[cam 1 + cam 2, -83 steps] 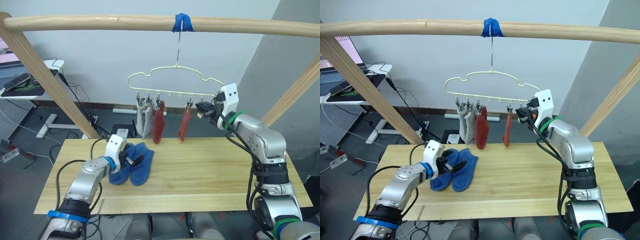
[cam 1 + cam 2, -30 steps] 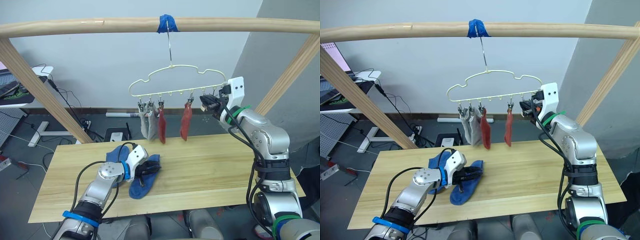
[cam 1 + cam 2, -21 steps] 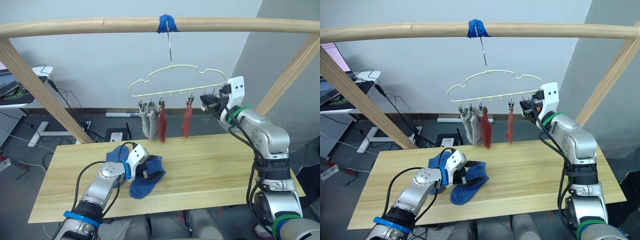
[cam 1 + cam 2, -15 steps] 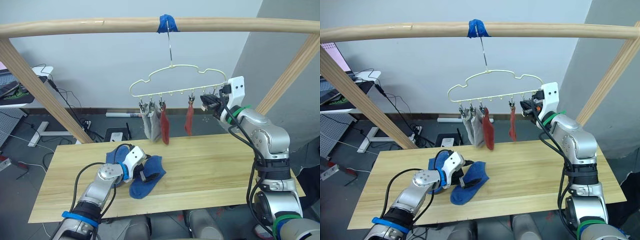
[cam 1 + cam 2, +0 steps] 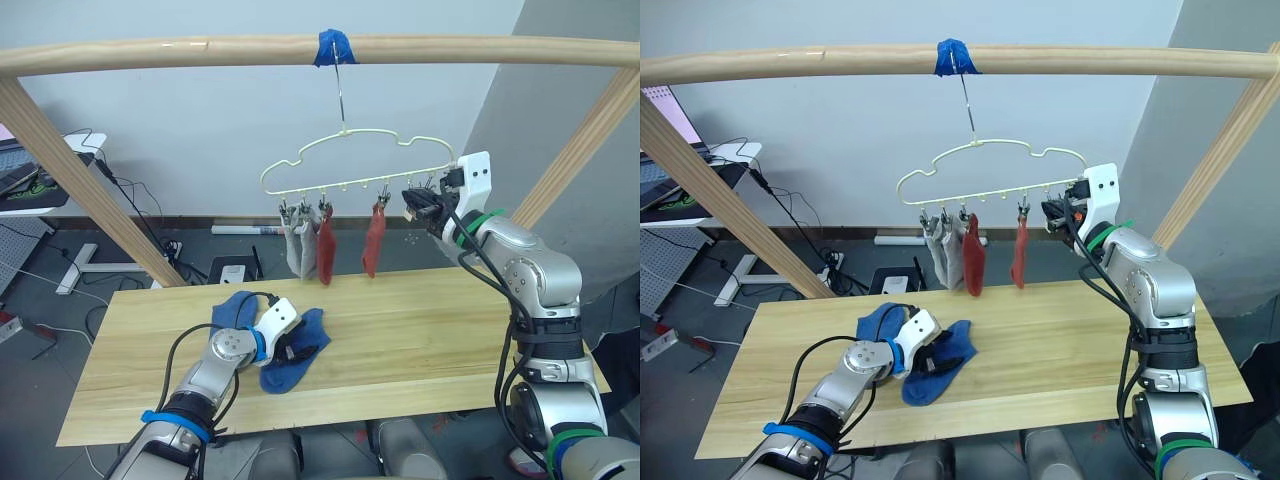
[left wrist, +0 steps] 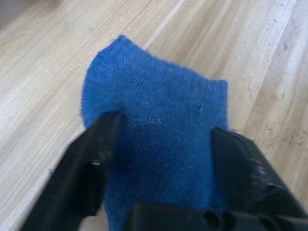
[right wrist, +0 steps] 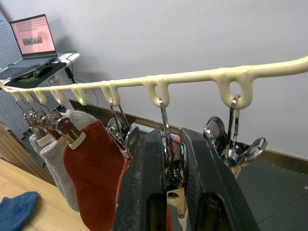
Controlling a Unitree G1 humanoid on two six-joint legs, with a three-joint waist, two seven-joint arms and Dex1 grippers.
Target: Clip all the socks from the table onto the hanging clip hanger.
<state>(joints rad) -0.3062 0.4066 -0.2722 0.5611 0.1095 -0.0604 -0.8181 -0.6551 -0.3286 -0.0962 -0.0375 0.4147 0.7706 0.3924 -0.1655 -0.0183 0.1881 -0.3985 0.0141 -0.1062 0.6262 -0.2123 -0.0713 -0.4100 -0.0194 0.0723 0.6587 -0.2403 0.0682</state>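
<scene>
Left gripper (image 6: 161, 159) spread over a blue sock (image 6: 159, 130) on the table (image 5: 420, 330) — right gripper (image 7: 166, 178) pinching a clip (image 7: 167, 144) at the hanger's (image 5: 350, 160) three o'clock end.

Two socks (image 5: 285, 345) lie left on the table (image 5: 420, 330) (four socks (image 5: 320, 245) hang behind, on the clip hanger (image 5: 350, 170)).

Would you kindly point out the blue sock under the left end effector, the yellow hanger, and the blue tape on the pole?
blue sock (image 6: 159, 125): left wrist view, mid-fabric.
hanger (image 5: 345, 143): left eye view, wavy top wire.
blue tape (image 5: 952, 56): right eye view, wrap around the pole.
</scene>
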